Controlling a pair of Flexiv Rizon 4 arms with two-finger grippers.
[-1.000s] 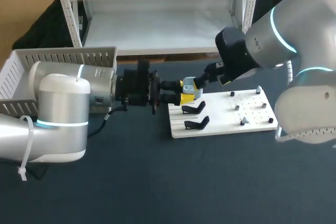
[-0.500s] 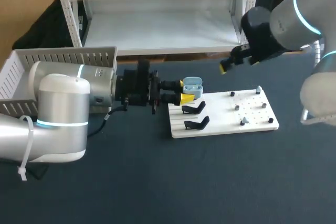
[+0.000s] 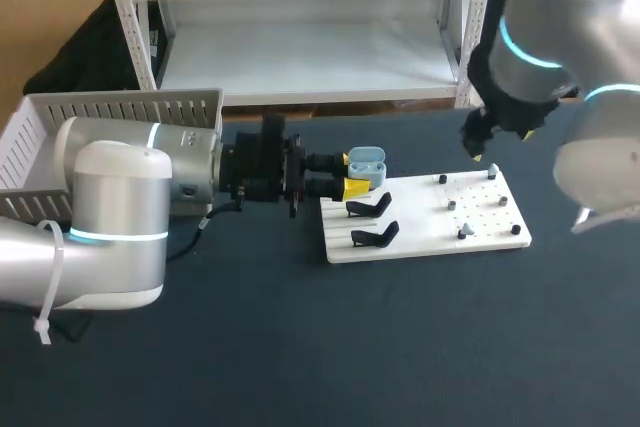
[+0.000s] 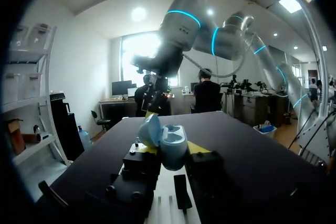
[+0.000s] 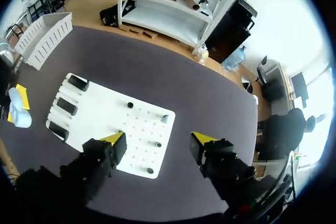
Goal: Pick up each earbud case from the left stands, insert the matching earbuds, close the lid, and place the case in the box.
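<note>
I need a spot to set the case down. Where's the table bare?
The widest bare patch of table lies in front of the white board, toward the robot. A narrower strip runs behind the board. Crowded: the board's left end, where the left gripper holds the open case beside the black stands. The right gripper hangs open above the right end.

The head view looks down from above and behind the desk (image 3: pixel 300 347), fairly far off, with the left arm (image 3: pixel 110 217) entering at the frame's left and the right arm (image 3: pixel 545 47) at its upper right. The left wrist view sits low and close, facing level across the desk along the left pincer (image 4: pixel 173 148), the case (image 4: pixel 172 139) just before the lens. The right wrist view hangs high, facing down at a slant past the right pincer (image 5: pixel 157 140). All three share the case and the white board (image 5: pixel 105 111).
</note>
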